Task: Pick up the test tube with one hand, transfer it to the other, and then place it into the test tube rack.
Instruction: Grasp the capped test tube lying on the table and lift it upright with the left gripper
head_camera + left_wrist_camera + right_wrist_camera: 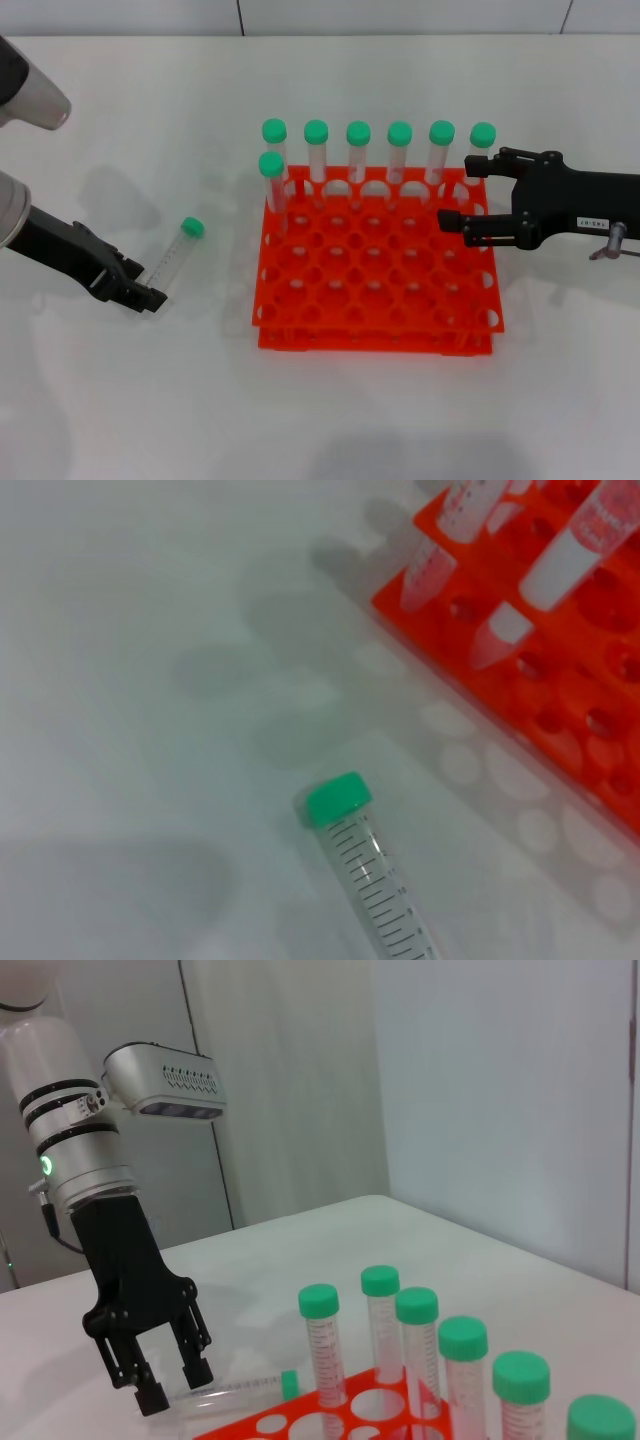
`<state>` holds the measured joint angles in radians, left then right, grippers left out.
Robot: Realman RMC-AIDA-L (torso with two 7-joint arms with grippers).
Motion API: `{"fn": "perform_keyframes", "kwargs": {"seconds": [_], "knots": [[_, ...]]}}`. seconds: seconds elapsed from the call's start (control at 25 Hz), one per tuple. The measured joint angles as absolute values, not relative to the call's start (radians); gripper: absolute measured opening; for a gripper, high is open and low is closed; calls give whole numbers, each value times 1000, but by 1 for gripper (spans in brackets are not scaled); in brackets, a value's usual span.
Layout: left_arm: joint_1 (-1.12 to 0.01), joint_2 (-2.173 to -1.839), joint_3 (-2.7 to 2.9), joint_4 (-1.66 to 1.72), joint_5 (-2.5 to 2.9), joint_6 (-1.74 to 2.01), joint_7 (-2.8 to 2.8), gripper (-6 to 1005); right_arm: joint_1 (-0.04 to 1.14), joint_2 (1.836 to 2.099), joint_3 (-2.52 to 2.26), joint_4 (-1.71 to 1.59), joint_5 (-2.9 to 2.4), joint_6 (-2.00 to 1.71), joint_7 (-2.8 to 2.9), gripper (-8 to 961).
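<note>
The test tube [172, 258], clear with a green cap, lies on the white table left of the orange test tube rack [300, 335]. In the left wrist view the test tube [372, 885] points its cap up and a little left, toward open table. My left gripper [146, 287], unlabelled, sits low at the tube's bottom end. In the right wrist view the left gripper [176, 1384] is open, its fingers apart over the test tube [240, 1391]. My right gripper [458, 193], with a white label, hovers open over the rack's right rear edge.
Several green-capped tubes [358, 150] stand upright in the rack's back rows, and most other holes hold nothing. In the right wrist view these standing tubes [416, 1345] rise from the rack [300, 1425]. A wall edges the table at the far side.
</note>
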<state>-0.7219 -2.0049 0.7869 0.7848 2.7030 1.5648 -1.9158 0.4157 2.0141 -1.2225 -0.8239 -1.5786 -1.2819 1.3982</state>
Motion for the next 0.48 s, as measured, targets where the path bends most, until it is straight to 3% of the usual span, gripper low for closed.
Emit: {"fn": "perform_keyframes", "kwargs": {"seconds": [0.48], "knots": [[-723, -2006, 787, 771, 2704, 1561, -1916, 525, 416, 2014, -1221, -825, -1579, -1284, 1394, 860]]}}
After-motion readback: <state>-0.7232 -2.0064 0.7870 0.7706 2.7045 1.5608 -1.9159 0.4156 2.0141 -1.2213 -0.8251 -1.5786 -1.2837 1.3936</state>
